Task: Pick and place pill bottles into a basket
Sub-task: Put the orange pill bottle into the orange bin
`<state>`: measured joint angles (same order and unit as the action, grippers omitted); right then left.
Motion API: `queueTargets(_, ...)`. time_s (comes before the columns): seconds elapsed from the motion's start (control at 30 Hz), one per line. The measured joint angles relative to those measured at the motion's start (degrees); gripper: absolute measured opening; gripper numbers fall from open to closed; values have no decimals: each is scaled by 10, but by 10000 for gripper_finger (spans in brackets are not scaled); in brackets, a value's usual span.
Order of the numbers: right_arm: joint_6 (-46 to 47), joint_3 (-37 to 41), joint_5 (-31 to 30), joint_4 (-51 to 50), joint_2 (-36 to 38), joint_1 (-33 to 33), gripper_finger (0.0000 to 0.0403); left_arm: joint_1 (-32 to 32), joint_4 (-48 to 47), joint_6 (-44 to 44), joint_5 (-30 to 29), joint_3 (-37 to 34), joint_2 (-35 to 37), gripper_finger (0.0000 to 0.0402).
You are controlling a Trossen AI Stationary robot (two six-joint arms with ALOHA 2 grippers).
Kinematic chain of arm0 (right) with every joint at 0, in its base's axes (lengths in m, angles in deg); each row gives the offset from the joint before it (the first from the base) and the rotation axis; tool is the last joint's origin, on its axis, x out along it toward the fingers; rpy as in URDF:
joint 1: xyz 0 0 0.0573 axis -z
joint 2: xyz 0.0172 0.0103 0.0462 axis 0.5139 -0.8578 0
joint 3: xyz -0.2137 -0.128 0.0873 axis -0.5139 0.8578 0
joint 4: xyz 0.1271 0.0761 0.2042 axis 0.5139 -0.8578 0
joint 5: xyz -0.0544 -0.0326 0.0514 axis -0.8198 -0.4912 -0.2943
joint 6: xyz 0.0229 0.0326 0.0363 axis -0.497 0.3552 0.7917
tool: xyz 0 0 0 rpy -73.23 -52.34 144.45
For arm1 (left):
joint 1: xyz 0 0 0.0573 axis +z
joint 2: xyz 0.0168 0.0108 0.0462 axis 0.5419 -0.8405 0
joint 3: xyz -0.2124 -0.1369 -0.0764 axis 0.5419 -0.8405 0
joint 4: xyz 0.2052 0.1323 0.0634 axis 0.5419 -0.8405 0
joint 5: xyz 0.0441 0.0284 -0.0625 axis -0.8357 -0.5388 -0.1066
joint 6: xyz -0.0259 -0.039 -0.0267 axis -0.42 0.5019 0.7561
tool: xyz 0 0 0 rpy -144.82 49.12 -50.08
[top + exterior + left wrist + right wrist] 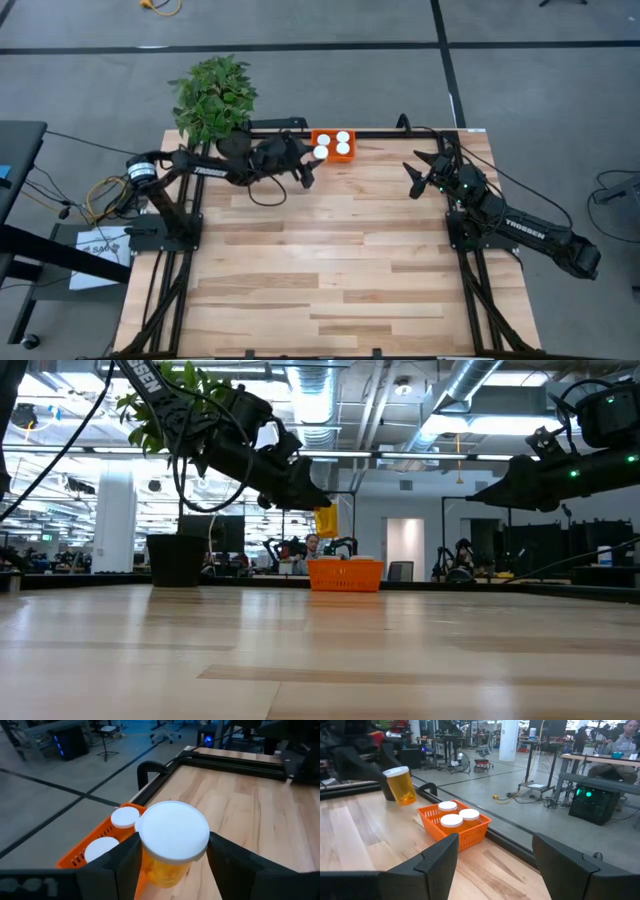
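Observation:
My left gripper is shut on a pill bottle with a white cap and an orange body. It holds the bottle in the air by the near left corner of the orange basket. The basket stands at the table's far edge and holds three white-capped bottles upright. In the low view the held bottle hangs above the basket. My right gripper is open and empty to the right of the basket, above the table. My left gripper pinches the bottle's orange body just under the cap, between its two fingers, one on each side. The fingers come from the table's left, slanting down. The bottle is lifted clear of table and basket, cap up and a little tilted.
A potted green plant stands at the table's far left corner, behind my left arm. A black rail runs along the far edge behind the basket. Bare wooden tabletop lies nearer.

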<state>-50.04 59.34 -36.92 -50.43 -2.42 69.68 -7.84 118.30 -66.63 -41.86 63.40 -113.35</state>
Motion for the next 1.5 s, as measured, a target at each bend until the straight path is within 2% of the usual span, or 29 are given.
queueTargets(0.3, 0, 0, 0, 0, 0, 0, 249, 46, 7, -14, 70, 0, -1, 197)
queueTargets(0.67, -1, 0, 0, 0, 0, 0, 249, 72, 8, -25, 101, 0, -2, 197)
queueTargets(0.9, -5, 0, -1, 2, 0, 0, 249, 85, 4, -18, 124, 47, -67, 197)
queueTargets(1.17, -5, 0, -1, -1, 0, 0, 249, 82, -16, -16, 127, 117, -143, 197)
queueTargets(1.5, -16, 0, -2, -1, 0, 0, 249, 82, -37, -24, 112, 120, -151, 197)
